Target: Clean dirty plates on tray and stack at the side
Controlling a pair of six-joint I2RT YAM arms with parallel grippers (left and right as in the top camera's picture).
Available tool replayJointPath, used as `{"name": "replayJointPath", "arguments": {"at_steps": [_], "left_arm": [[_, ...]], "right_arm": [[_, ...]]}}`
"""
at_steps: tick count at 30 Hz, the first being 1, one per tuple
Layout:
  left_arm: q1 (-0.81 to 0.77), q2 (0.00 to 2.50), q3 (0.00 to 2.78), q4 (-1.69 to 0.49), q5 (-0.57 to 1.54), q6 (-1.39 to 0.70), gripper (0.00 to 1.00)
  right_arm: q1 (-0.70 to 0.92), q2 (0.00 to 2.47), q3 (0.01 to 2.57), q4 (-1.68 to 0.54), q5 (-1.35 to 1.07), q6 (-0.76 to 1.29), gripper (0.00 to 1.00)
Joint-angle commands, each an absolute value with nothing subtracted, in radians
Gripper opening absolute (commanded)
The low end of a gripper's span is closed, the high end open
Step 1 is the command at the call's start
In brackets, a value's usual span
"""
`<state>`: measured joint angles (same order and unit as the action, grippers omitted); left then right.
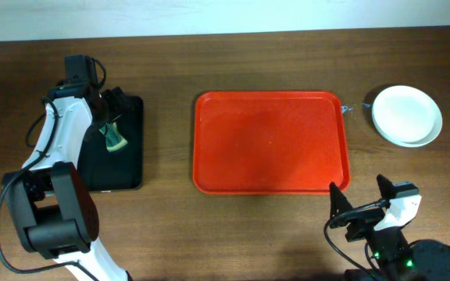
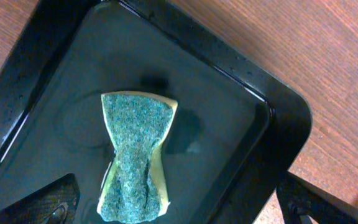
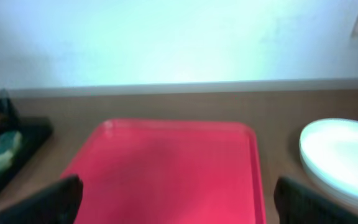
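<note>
Overhead: left claw agape over sponge in black tray; right claw agape beside red tray

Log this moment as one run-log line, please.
left gripper: open over sponge in black tray | right gripper: open, empty | red tray: bare | plates: stacked right of it

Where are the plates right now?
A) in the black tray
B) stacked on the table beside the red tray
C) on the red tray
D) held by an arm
B: the plates sit stacked on the table beside the red tray, not on it.
</note>
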<state>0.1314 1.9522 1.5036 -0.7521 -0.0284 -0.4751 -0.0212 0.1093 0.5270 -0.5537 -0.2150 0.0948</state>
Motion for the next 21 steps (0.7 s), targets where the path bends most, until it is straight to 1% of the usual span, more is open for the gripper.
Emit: {"name": "replayJointPath", "arguments": {"at_steps": [1,4,12,15,18,21], "left_arm": [[0.136,1.935,1.518,-0.753,-0.021,-0.473,0.99],[0.136,1.935,1.518,-0.753,-0.021,-0.473,0.99],[0.136,1.935,1.518,-0.753,-0.022,-0.473,0.99],[0.136,1.935,1.518,-0.753,-0.021,-0.473,0.99],[0.136,1.935,1.518,-0.753,-0.022,-0.473,0.99],[0.136,1.935,1.518,-0.753,-0.022,-0.473,0.99]], "right_arm": [[-0.013,0.016,0.341,-0.382,-0.197,0.081,0.99],[-0.013,0.003,0.216,-0.221,-0.180,0.082,0.99],[-0.012,0.003,0.015,0.047,-0.142,0.082,0.99],[-0.006,0.003,0.006,0.041,-0.118,0.081,0.99],[0.006,0.003,0.006,-0.062,-0.076,0.081,0.99],[0.009,0.003,0.006,-0.075,-0.066,0.043,0.99]]}}
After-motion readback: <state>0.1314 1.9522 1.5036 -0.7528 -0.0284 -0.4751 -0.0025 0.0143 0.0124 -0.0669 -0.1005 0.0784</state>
